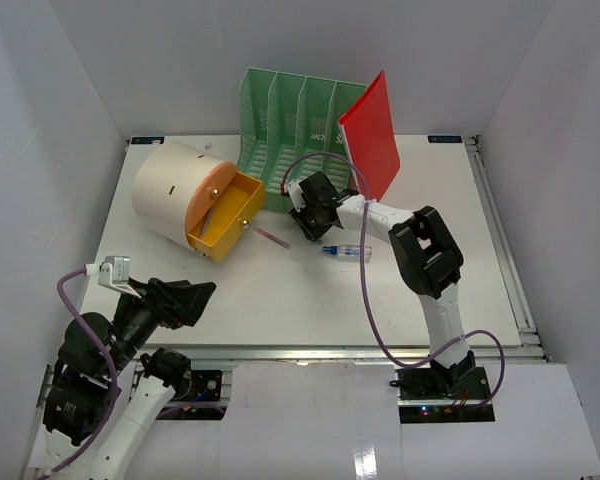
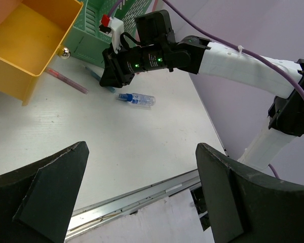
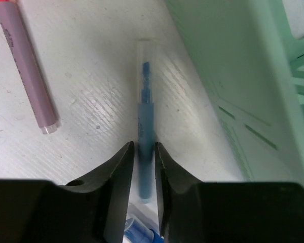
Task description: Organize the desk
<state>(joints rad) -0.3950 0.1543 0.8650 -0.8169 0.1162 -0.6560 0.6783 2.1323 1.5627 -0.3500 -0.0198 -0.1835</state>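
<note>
The white desk holds loose items. My right gripper is low on the desk beside the green file rack. In the right wrist view its jaws are closing around a blue pen that lies flat on the desk along the rack's base. A pink pen lies to its left, also seen from above. My left gripper is open and empty above the near left of the desk.
A beige cylinder with an open yellow drawer lies at the back left. A red folder stands in the rack's right end. A small clear tube with a blue cap lies mid-desk. A metal rail edges the near side.
</note>
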